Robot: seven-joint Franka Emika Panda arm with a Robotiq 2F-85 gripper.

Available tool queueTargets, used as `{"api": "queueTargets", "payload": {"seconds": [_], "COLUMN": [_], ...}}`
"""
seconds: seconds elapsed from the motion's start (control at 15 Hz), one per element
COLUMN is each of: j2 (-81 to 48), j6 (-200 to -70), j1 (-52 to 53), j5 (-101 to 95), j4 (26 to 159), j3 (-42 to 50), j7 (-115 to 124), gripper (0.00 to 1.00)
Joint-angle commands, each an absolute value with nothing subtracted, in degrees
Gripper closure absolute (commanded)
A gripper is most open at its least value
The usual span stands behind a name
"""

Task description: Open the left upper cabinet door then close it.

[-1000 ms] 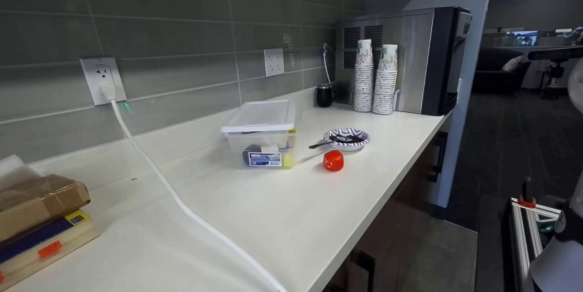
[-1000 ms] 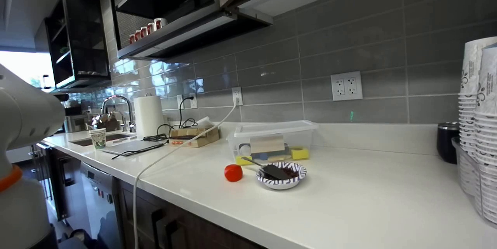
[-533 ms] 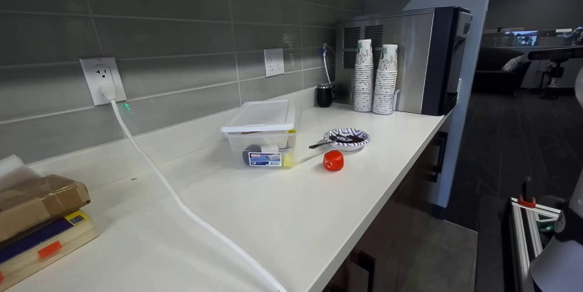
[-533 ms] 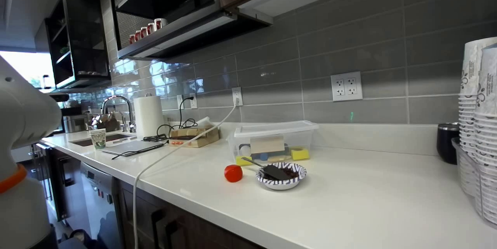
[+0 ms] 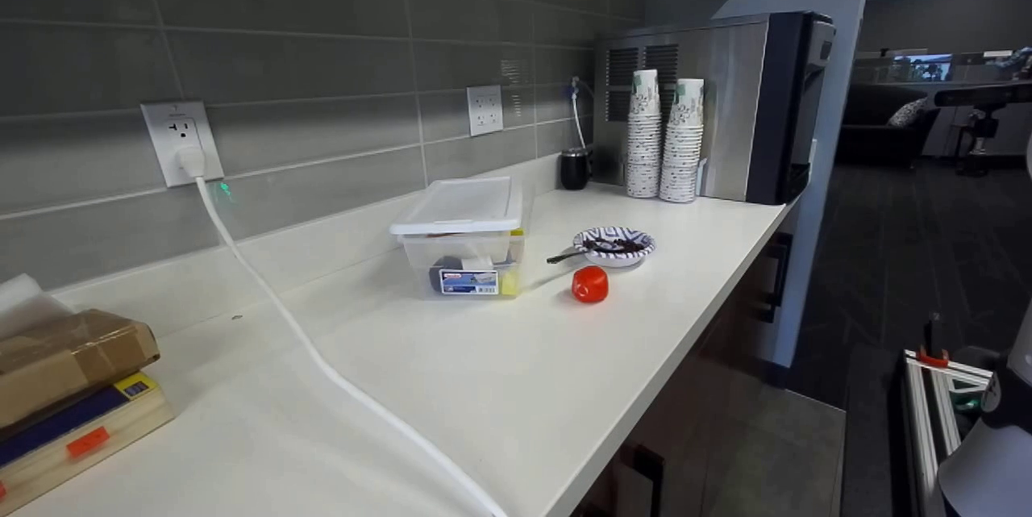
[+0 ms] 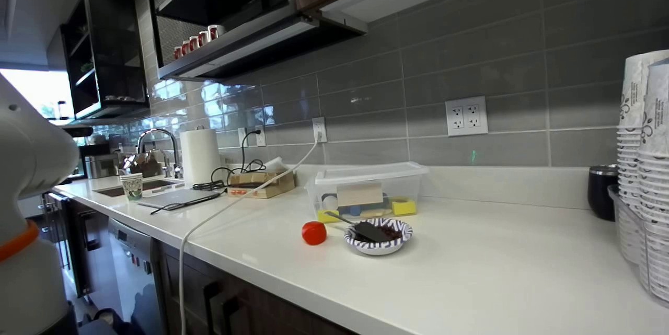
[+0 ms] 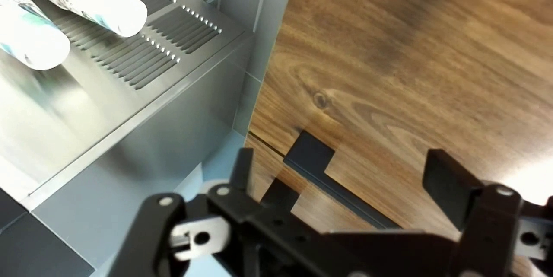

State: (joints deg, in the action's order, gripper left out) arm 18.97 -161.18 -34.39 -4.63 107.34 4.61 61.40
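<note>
Two fingers (image 7: 449, 186) spread wide, gripping nothing; wood-grain cabinet door (image 7: 402, 82), presumably left upper, fills wrist view's right, looks closed. Probably stiff, easy-swinging; take black handle (image 7: 328, 184) at its edge.

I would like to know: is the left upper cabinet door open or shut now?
It looks shut: in the wrist view, the left upper cabinet door meets its neighbouring door along a thin, dark seam.
</note>
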Motion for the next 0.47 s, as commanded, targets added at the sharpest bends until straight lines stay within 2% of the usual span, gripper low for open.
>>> {"api": "queueTargets", "payload": {"seconds": [0.0, 0.4], "j2": [21.1, 22.3], "j6": [-160.3, -161.3], "j1": [-33.7, -33.9], "j5": [-3.5, -4.0], "j4": [107.8, 108.7], "j3": [5.7, 6.2], "j7": [60.5, 60.7], "gripper": [0.00, 0.00]}}
